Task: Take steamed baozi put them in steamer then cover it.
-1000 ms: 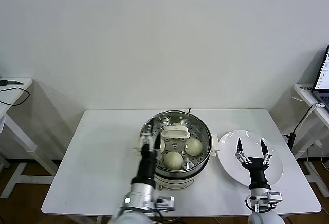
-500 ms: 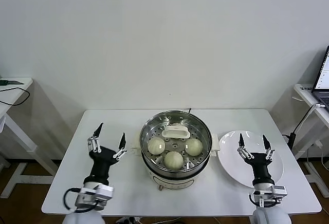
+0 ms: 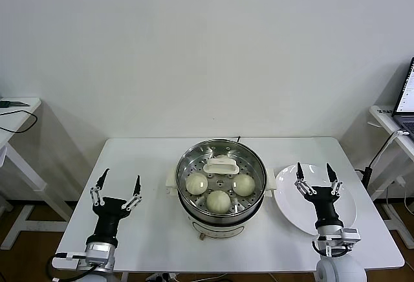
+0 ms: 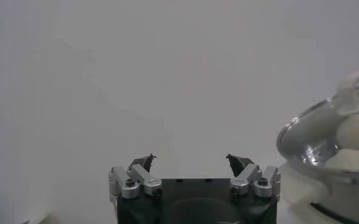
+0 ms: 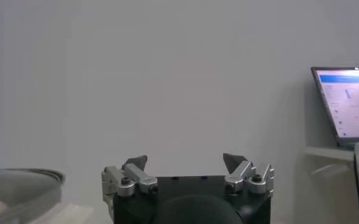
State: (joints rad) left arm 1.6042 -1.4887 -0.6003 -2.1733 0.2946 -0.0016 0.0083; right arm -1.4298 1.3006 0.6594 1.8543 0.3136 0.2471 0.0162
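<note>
Three views, one per line.
head: left gripper (image 3: 117,187) has pulled back from the steamer (image 3: 222,185) to bare table (image 3: 142,165), jaws wide, empty; steamed baozi (image 3: 219,200) and cover (image 3: 220,165) are in and on the pot, so task looks done. Right gripper (image 3: 315,176) splayed over plate (image 3: 346,220), empty.
left wrist: fingers (image 4: 144,163) spread, steamer rim beside.
right wrist: fingers (image 5: 135,163) wide, nothing held.
</note>
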